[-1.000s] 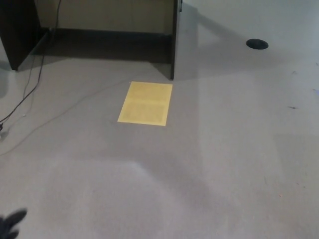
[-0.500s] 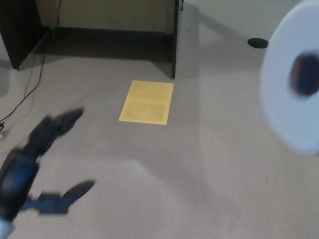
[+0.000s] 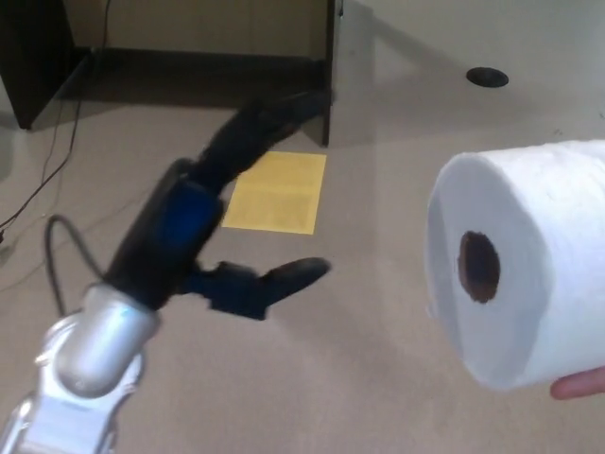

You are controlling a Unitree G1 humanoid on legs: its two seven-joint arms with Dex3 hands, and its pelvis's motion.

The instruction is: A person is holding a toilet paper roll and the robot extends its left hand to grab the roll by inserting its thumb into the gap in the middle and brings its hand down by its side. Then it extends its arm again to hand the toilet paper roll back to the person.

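While most of the head view is plain beige-grey floor [image 3: 378, 378], smooth and matte with faint scuffs, the top edge holds dark furniture: a desk-like unit [image 3: 189, 38] with a tan back panel, a dark side panel at far left and a dark upright post [image 3: 330, 66] ending on the floor. Shadow lies under it. A thin black cable [image 3: 52, 161] runs down from the upper left across the floor toward the left edge. A small round dark floor disc [image 3: 487, 77] sits upper right, well apart from everything else.

Left arm [image 3: 85, 369] comes in from bottom left, silver forearm then black wrist section, with a grey cable looping beside it. Left hand [image 3: 222, 213] is extended out over the floor, released: two fingers [image 3: 274, 113] stretched up toward the post, thumb [image 3: 288, 276] sticking out to the right, nothing held. Fingers are motion-blurred.

Toilet paper roll [image 3: 529, 274] is at right, big and close to the camera, white, its dark core hole facing left toward the robot hand. Apart from the hand, no contact; thumb tip is near but short of the roll. A person's fingertip [image 3: 579, 383] shows under the roll's lower right edge, supporting it.

Yellow sheet [image 3: 277, 193] lies flat on the floor just below the post, partly hidden by the hand. Right hand not in view.
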